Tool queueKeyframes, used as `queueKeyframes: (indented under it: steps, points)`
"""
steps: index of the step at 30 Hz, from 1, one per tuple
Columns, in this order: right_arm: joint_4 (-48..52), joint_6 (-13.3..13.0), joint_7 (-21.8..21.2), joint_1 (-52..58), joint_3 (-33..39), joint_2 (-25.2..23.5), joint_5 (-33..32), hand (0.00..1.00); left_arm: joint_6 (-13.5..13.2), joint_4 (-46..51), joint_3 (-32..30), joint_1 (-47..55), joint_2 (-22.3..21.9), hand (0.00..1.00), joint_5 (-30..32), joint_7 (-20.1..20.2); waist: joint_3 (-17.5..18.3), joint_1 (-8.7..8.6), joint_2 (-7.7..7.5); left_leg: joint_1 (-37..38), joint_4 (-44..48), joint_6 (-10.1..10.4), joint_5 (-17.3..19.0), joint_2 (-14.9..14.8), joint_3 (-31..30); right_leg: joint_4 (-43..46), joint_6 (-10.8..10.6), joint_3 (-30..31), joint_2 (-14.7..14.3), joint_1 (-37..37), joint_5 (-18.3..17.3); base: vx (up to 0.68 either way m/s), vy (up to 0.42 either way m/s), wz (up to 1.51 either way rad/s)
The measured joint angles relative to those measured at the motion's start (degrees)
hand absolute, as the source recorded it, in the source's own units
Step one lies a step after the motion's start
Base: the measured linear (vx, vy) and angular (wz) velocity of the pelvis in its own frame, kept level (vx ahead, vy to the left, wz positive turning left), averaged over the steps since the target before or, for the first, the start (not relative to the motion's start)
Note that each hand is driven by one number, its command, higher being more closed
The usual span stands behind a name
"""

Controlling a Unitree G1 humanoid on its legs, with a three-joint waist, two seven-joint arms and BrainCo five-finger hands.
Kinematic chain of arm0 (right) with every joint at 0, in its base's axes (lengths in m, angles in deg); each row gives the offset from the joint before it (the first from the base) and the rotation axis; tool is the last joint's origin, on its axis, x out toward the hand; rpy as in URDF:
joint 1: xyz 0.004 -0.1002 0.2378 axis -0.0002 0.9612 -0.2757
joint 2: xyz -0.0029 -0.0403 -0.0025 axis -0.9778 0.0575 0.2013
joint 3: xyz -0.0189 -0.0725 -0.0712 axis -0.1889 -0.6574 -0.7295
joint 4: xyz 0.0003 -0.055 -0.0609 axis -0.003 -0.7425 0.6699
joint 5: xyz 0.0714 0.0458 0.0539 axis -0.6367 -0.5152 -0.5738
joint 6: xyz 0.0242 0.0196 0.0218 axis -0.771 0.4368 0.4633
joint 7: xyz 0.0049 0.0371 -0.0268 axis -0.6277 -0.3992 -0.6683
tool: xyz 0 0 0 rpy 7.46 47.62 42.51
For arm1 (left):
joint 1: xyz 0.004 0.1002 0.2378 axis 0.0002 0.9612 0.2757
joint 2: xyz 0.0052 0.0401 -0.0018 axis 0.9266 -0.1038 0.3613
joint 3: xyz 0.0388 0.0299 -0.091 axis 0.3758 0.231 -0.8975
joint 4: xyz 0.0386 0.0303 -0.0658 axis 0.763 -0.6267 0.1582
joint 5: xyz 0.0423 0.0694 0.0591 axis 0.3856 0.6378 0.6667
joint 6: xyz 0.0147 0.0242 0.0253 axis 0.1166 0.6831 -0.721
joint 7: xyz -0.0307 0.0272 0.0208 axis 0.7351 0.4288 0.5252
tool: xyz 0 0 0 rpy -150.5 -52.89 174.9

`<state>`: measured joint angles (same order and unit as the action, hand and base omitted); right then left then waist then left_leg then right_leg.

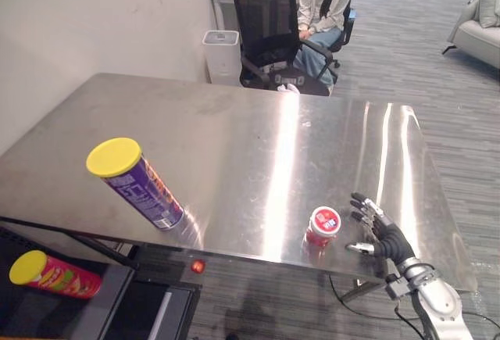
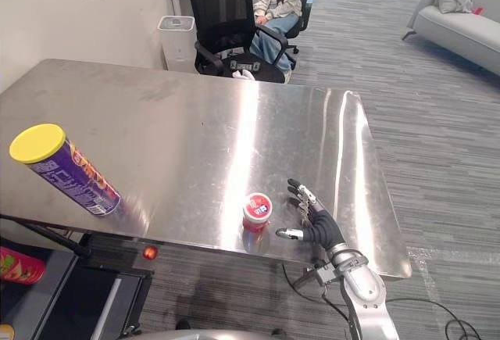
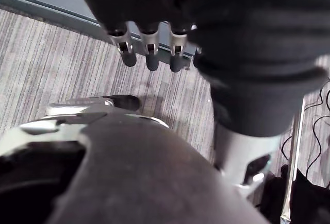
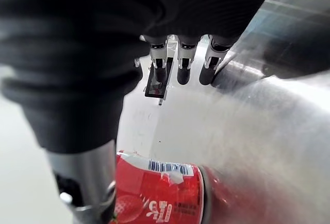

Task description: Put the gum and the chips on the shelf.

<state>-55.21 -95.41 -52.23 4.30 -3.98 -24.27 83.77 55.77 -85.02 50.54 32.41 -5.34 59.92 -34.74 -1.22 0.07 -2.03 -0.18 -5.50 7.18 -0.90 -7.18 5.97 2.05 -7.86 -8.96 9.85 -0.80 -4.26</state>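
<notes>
A purple chips can (image 1: 134,184) with a yellow lid stands upright on the left part of the steel table (image 1: 258,137). A small red gum tub (image 1: 323,227) with a white lid stands near the table's front edge. Just to its right lies my right hand (image 1: 388,238), open, its fingers spread over the tabletop and its thumb pointing at the tub without touching it. The right wrist view shows the gum tub (image 4: 160,193) close beside the thumb, with the straight fingers (image 4: 183,67) past it. My left hand (image 3: 149,54) hangs open over the carpeted floor.
A red chips can (image 1: 55,275) with a yellow lid stands on a dark lower shelf (image 1: 101,301) under the table's front left. Beyond the table are a black office chair (image 1: 269,27), a seated person (image 1: 320,4), a white bin (image 1: 221,55) and a sofa (image 1: 478,27).
</notes>
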Motion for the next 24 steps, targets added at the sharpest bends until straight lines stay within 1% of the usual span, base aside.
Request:
queueKeyframes:
  steps: [4,6,9,13,21,24]
  points:
    - [0.1,-0.2,0.4,0.0,-0.4,0.5,0.5,0.0,0.0,0.0,0.0,0.0,0.0,0.0,0.1,0.0,-0.1,0.01,-0.11,0.0,0.0,0.0,0.0,0.0,-0.1,0.0,0.0,-0.1,0.0,0.1,0.0,0.0,0.0,0.0]
    - [0.2,-0.4,0.5,0.0,-1.2,1.4,0.6,0.0,0.0,0.0,-0.3,0.0,0.0,0.0,1.4,0.0,-0.1,0.0,-0.17,-0.1,0.0,0.0,-0.1,0.0,-0.3,0.0,0.0,-0.3,0.0,0.1,0.0,-0.01,-0.002,0.03]
    - [0.3,-0.5,1.2,-0.1,-1.9,2.4,0.8,0.0,0.0,0.0,-0.6,0.0,0.0,0.0,1.7,0.0,-0.1,-0.05,-0.19,-0.3,0.0,0.0,-0.2,0.0,-0.6,0.1,0.0,-0.6,0.0,0.1,0.0,-0.01,-0.004,0.05]
    - [0.4,-0.5,2.6,-0.1,-2.1,2.5,1.2,0.0,-0.1,0.0,-1.2,-0.1,0.0,0.0,1.7,0.0,-0.3,-0.07,-0.42,-0.8,0.0,0.0,-0.5,0.0,-2.0,0.4,0.0,-1.8,0.0,0.1,-0.5,-0.01,-0.01,0.15]
    - [0.7,-0.5,3.0,-0.5,-2.7,3.3,1.3,0.0,0.0,0.0,-1.6,-0.2,0.0,0.0,1.7,0.0,-0.3,-0.21,-0.54,-1.5,0.0,0.1,-0.7,0.0,-3.3,1.1,0.1,-3.2,0.1,0.0,-1.0,0.0,-0.006,0.08]
    - [0.9,-0.4,3.4,-1.1,-3.5,3.3,1.3,0.0,-0.1,0.0,-1.7,-0.3,0.0,0.0,1.7,-0.1,-0.4,-0.03,-0.68,-1.7,0.0,0.1,-0.9,0.0,-3.6,1.0,0.1,-3.5,0.0,0.0,-1.0,0.0,-0.004,0.07]
